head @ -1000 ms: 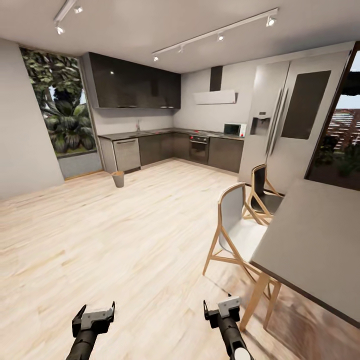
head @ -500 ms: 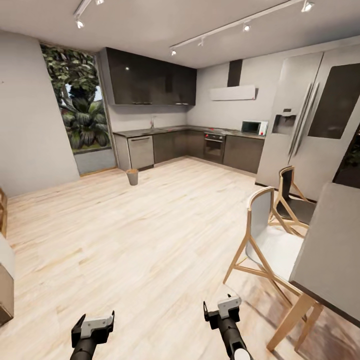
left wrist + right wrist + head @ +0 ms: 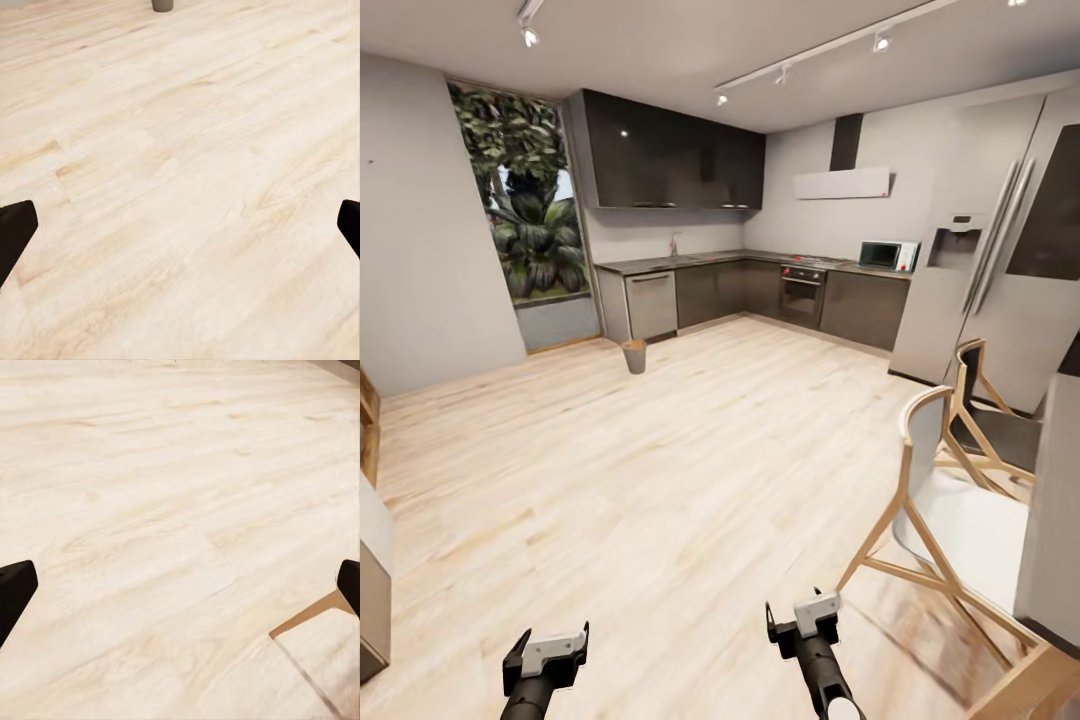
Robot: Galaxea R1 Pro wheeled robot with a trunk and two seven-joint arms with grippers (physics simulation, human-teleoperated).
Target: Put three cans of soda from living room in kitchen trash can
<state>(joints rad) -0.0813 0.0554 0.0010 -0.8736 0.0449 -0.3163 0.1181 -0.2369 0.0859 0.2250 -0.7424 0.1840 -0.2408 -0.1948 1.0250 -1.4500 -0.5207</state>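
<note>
Where light wood floor (image 3: 690,470) spreads, kitchen (image 3: 760,290) cabinets, trash can (image 3: 634,356).

Both arms end in matte black forearms, round in section. The left gripper (image 3: 547,640) carries a pale grey block across its wrist, flanked by two short black fingers with pointed tips. The right gripper (image 3: 797,620) has the same grey block and black fingers, and its forearm shows a round white cap near the elbow. In the wrist views the fingertips (image 3: 13,234) look plain black
</note>
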